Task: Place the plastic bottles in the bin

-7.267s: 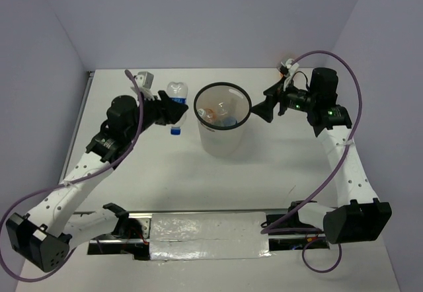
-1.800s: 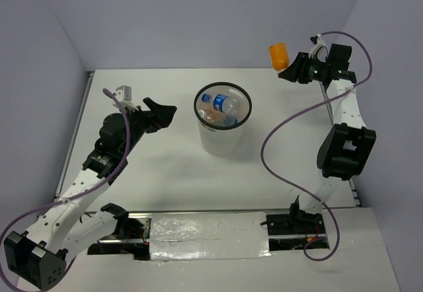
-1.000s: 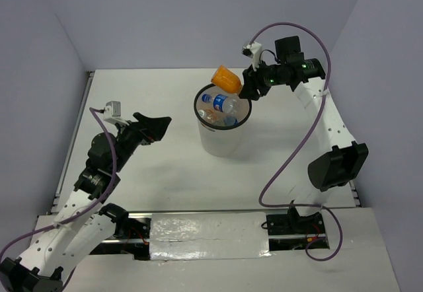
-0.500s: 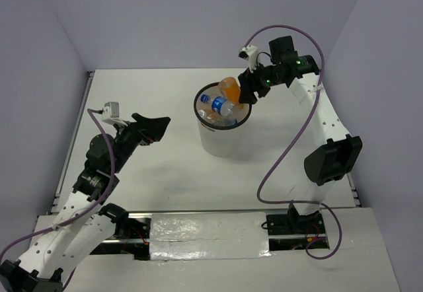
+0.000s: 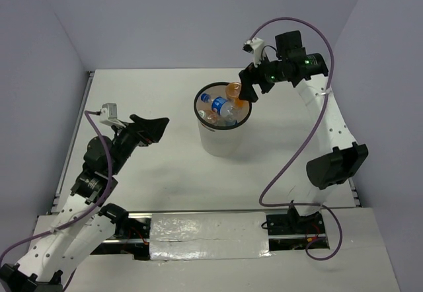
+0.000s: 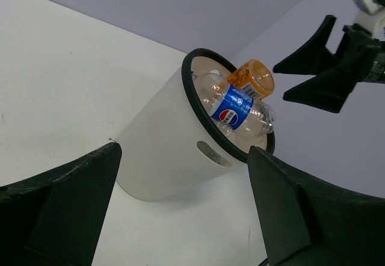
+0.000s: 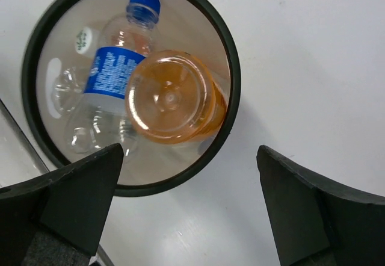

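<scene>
Two grippers flank the work, and both stand wide apart with nothing between the fingers. On the left, the left gripper [image 5: 157, 130] hangs high over the white table [image 5: 145, 94], well apart from the bin, which I judge keeps it out of the other arm's way. In the middle stands the bin [image 5: 223, 140], upright, its black rim open to the top. Inside it I count three bottles surely: one clear Pepsi bottle [image 6: 237, 106] with a blue label and blue cap, lying slantwise; one clear bottle [image 7: 84, 40] showing only a pale cap with green print; and one orange bottle [image 7: 174, 97] on top. More clear plastic lies beneath, and I cannot tell whether it is a fourth bottle. The orange bottle sits tilted, propped on the Pepsi bottle and leaning at the rim's right side, one end poking just above the rim, probably because the others fill the room below. On the right, the right gripper [image 5: 246, 91] hovers just above the rim's right edge, clear of the orange bottle. No bottle shows on the table, so the task looks all but finished.
</scene>
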